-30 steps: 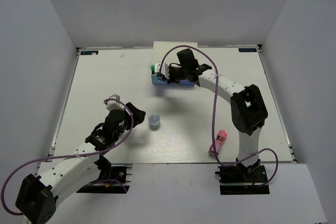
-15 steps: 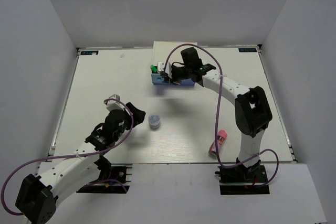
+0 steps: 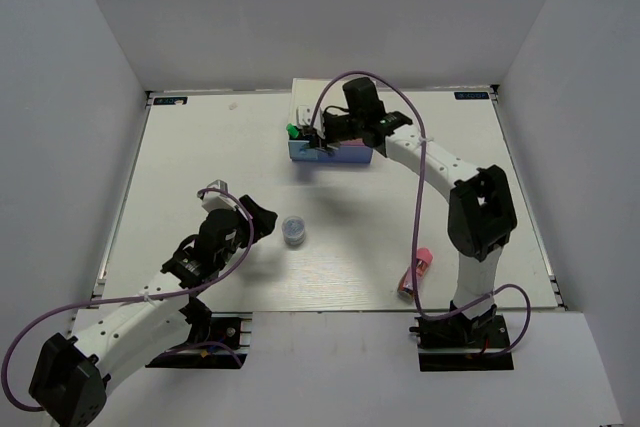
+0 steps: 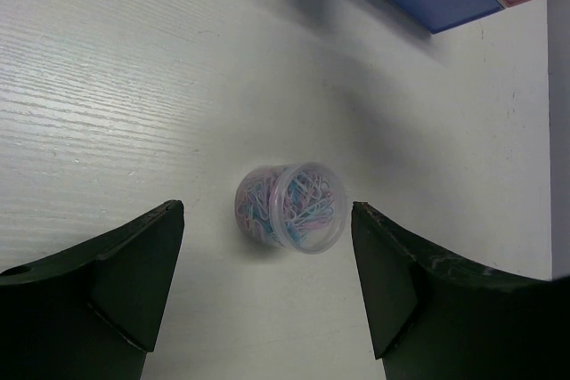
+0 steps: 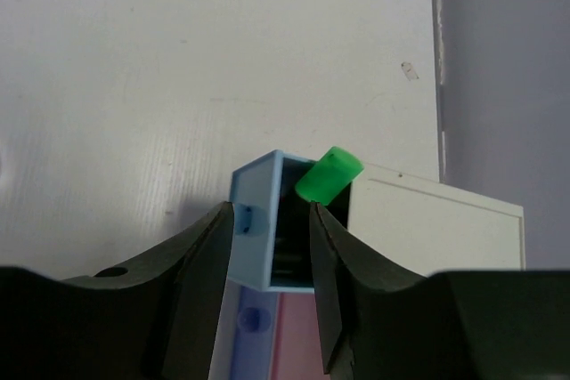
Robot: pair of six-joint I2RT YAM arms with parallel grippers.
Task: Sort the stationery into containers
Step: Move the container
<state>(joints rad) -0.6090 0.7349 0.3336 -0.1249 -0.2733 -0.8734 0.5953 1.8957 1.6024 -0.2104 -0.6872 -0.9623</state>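
Right wrist view. K: what sits between the fingers (image 5: 191, 273)?

M: Right gripper (image 5: 267, 251) is spread, one finger on each side of the front wall of the blue drawer (image 5: 254, 220), which stands pulled out of the white chest (image 5: 436, 229). I cannot tell whether the pads touch its walls. Nothing pinched that I can see.

K: And the green highlighter (image 5: 328, 173)?

M: In that drawer, but not flat. Black barrel is down inside, and the glossy green end pokes up over the rim at the chest end. Long axis is slanted, roughly along the drawer's travel. My reading: the drawer jams on that end unless it drops first. Right arm is the one at the chest.

K: Left side?

M: Left gripper (image 3: 260, 217) is spread wide and holds nothing. Pot (image 4: 291, 206) lies straight ahead between the two fingers, apart from both, on the chest side of the hand. Clear round plastic, full of pastel paper clips. The wall is smooth, likely slippery. Table (image 4: 107, 86) is white with a fine wood grain.

K: Anything else out?

M: Pink tube (image 3: 415, 272), well away from the chest, by the right arm's base. Fat smooth cylinder lying on its side. It may roll.
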